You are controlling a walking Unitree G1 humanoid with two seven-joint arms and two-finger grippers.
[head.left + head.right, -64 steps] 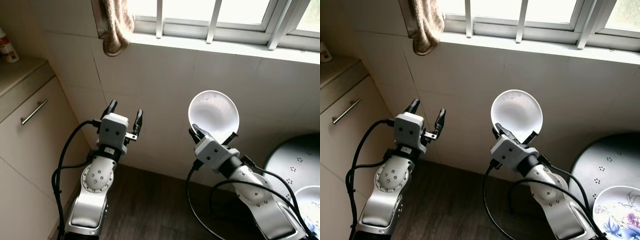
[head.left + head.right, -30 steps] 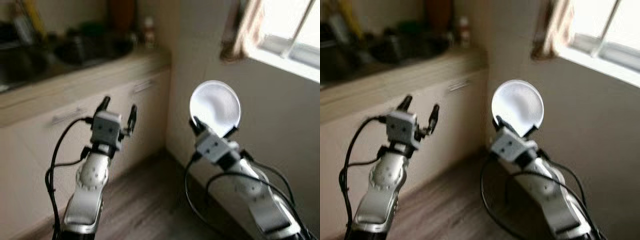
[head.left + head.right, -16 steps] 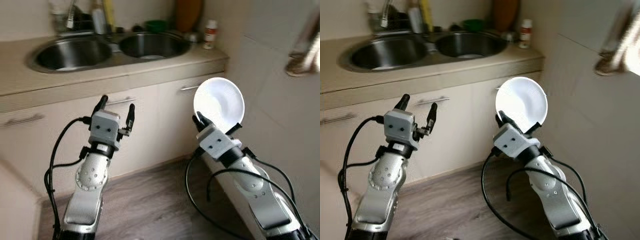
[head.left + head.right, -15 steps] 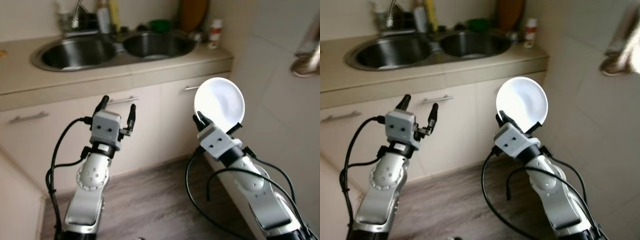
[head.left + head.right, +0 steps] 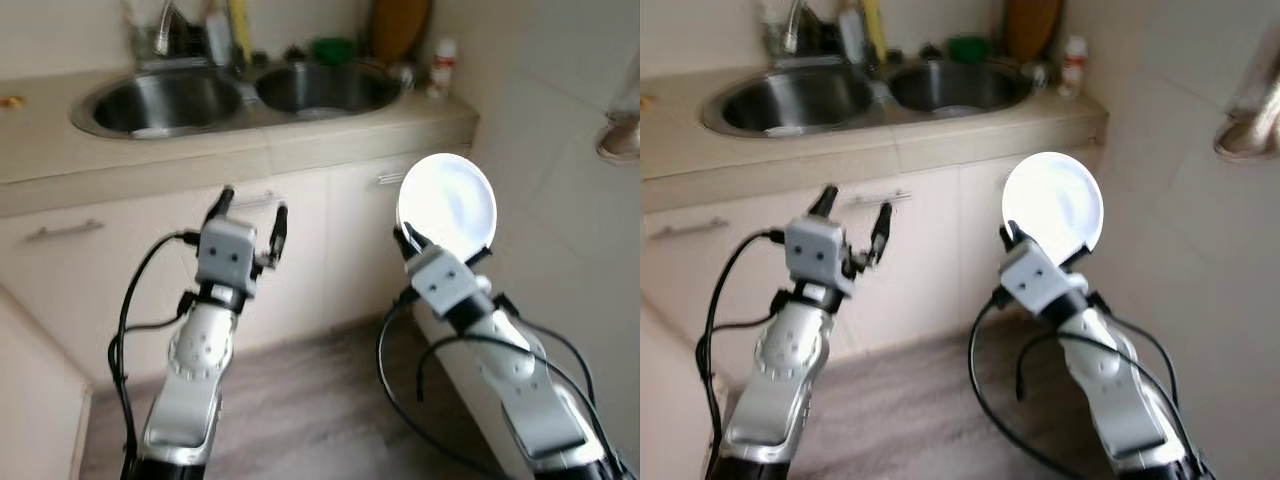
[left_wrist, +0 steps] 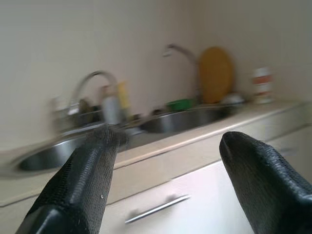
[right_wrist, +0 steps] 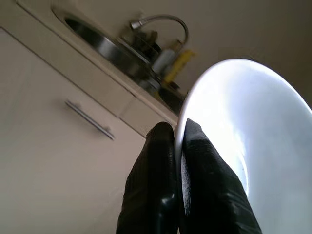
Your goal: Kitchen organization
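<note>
Silver arms, black cables, black-fingered end effectors

A round white bowl (image 5: 447, 217) is standing on edge in the air before the sink cabinet, its lower rim sitting pinched in the right gripper (image 5: 428, 249).

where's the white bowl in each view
Left eye: bowl right of centre, above the right gripper.
Right eye: bowl just right of centre.
Left wrist: not in it.
Right wrist: bowl large, rim pinched between the fingers.
Shared landmark: the sink.
</note>
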